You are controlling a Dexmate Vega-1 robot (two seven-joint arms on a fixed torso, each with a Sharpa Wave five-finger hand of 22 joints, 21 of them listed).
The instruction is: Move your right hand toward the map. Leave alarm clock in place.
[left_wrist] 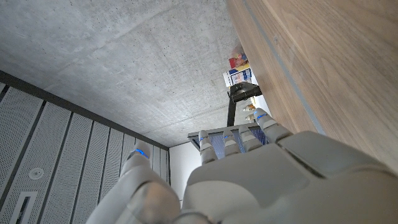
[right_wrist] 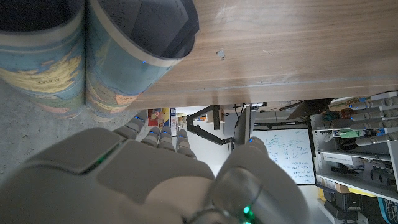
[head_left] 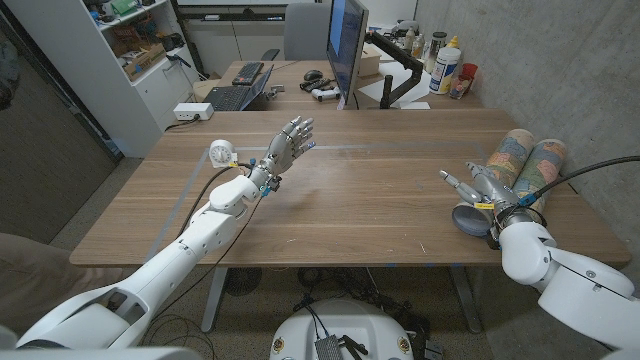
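The left arm [head_left: 190, 255] is seen entering from the lower left of the head view, stretched diagonally toward the frame's centre. The left hand [head_left: 285, 145] is held raised at upper centre-left, fingers [head_left: 300, 127] extended and slightly apart, nothing held. In the left wrist view the palm of the left hand [left_wrist: 261, 180] is shown in the lower part, fingers reaching away. The right arm [head_left: 570, 280] is seen at the lower right corner, bent at the wrist. The right hand [head_left: 478, 185] is placed at the right of the frame, fingers spread, nothing gripped. In the right wrist view the palm of the right hand [right_wrist: 124, 177] is shown low in frame, with the left hand's fingers at the right edge.
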